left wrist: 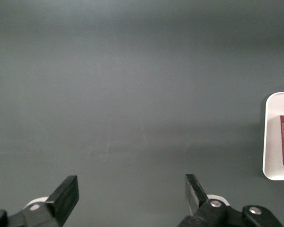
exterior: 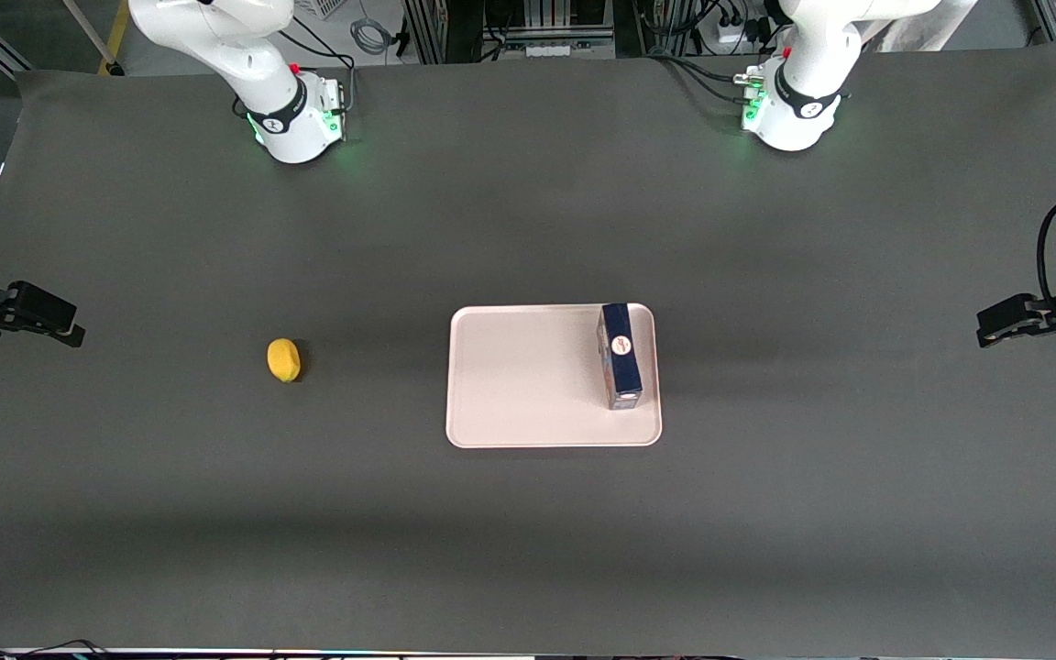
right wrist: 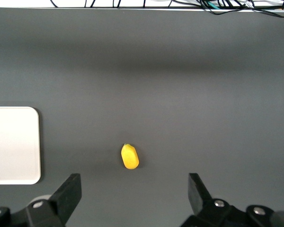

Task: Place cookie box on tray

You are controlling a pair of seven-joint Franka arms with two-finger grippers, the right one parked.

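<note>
A robotics lab: two white arms bolted to a grey-covered table (exterior: 528, 550), cables (exterior: 372, 37) and metal racks (exterior: 546, 27) alongside

A matt dark grey cloth-like covering spreads over the table (exterior: 216, 504), bearing a smooth pale pink plastic-looking tray (exterior: 510, 385), a printed navy cardboard cookie box (exterior: 621, 356), a matt yellow object (exterior: 283, 359), and, toward the working arm's end, the open black matt plastic-looking gripper (left wrist: 131, 196).

Cookie box (exterior: 621, 356): dark navy carton, round logo on top, lying flat on the tray (exterior: 528, 385), lengthwise along its working-arm-side rim. Tray: pale pink, frame centre.

Claw (left wrist: 131, 196) wide apart over bare surface (left wrist: 132, 94), well clear of the tray.
</note>
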